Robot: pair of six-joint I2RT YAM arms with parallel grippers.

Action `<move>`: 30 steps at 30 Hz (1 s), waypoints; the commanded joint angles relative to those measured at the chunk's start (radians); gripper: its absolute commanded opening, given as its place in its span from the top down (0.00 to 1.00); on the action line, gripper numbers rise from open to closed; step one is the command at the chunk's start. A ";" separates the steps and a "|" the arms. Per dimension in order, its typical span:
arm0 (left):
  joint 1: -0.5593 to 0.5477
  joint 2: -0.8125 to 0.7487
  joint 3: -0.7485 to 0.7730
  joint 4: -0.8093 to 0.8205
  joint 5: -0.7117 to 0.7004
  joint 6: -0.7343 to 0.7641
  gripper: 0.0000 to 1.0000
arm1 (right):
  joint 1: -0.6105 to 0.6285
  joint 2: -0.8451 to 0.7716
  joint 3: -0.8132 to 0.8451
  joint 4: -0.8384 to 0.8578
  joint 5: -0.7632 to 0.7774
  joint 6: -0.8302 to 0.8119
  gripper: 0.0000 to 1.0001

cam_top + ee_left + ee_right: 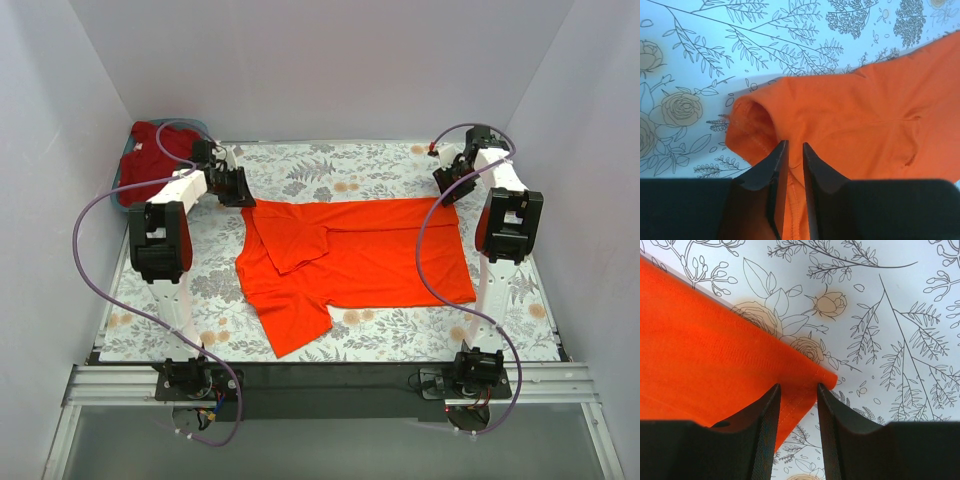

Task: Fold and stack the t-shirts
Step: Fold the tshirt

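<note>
The orange shirt (370, 250) lies spread on the flowered table (340, 165), sideways, approx. in the middle between both arms. One sleeve is turned over onto the body of the shirt, and the other sticks out toward the near edge.

The left claw (237, 190) is down at the far left corner of this shirt. In the wrist view, its two fingers (794, 145) are pressed nearly together, with a small ridge of orange cloth (865, 110) pinched in the thin gap. Just ahead of the tips and a bit to the left, the cloth curls up into an open hem with stitching. To the right of the claw the shirt goes on with soft wrinkles. Beyond the tips is bare table (690, 50).

The right claw (450, 188) is at the far right corner. Its fingers (798, 386) stand a little apart, more than the left ones, and the pointed corner of the shirt (700, 365) sits between them, w/ the hem line running down the gap. I cannot tell if they really grip it or only stand around it. The rest of the cloth is to the left of this claw, and the printed table (890, 340) is ahead and to the right.

The dark red shirt (150, 150) is heaped in a blue bin (127, 199), beyond and to the left of the left claw, apart from it.
</note>
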 commanded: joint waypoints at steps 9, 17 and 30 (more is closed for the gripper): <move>0.007 -0.079 -0.101 -0.023 -0.006 0.002 1.00 | -0.004 0.008 -0.007 0.021 0.052 -0.019 0.59; 0.010 -0.121 -0.138 0.037 0.020 -0.032 0.55 | -0.004 -0.003 -0.021 0.022 0.043 -0.019 0.59; 0.007 -0.015 -0.030 0.035 0.047 -0.057 0.69 | -0.004 -0.001 -0.020 0.022 0.052 -0.024 0.59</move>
